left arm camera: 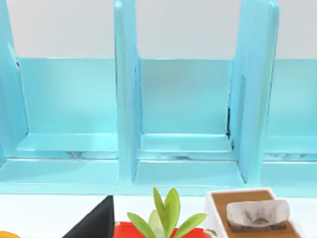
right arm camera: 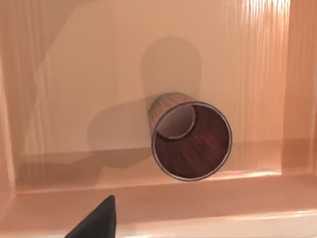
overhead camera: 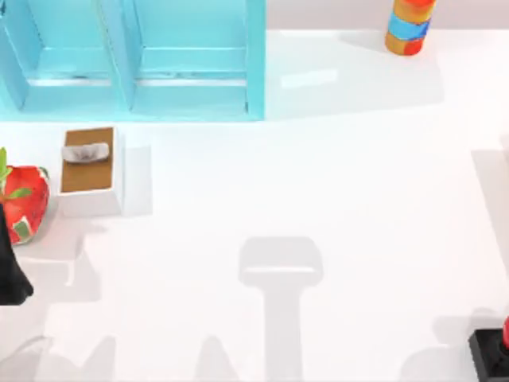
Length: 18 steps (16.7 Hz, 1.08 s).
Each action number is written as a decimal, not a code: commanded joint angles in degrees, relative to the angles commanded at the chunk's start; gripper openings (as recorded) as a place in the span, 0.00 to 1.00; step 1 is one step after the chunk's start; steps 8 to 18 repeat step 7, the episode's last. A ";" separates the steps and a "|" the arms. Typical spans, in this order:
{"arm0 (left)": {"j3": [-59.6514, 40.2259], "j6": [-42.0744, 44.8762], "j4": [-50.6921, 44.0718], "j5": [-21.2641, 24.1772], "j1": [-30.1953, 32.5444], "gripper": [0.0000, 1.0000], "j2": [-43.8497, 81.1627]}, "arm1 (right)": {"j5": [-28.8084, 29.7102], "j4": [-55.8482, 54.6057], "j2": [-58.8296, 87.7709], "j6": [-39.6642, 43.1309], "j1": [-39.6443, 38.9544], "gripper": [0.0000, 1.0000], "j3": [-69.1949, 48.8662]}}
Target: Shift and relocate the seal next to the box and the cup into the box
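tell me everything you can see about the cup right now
The cup shows in the right wrist view as a brown cylindrical tumbler with no handle, a thin pale rim and a dark reddish-brown streaked inside. Its open mouth faces the camera and nothing is in it. It sits inside a tan, wood-look box, casting a shadow on the box's surface. No jaws touch it.

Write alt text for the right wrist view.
A brown cup stands inside a tan box, seen from above with its dark inside showing. A black fingertip of the right gripper juts in at the frame's edge.
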<state>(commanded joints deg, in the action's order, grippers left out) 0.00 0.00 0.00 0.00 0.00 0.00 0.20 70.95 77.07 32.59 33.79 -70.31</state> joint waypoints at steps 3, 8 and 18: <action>0.00 0.00 0.00 0.00 0.00 1.00 0.00 | -0.58 2.29 2.85 0.96 0.05 1.00 -1.81; 0.00 0.00 0.00 0.00 0.00 1.00 0.00 | -0.65 1.54 4.57 1.59 0.37 1.00 -0.33; 0.00 0.00 0.00 0.00 0.00 1.00 0.00 | -0.65 1.54 4.57 1.59 0.37 1.00 -0.33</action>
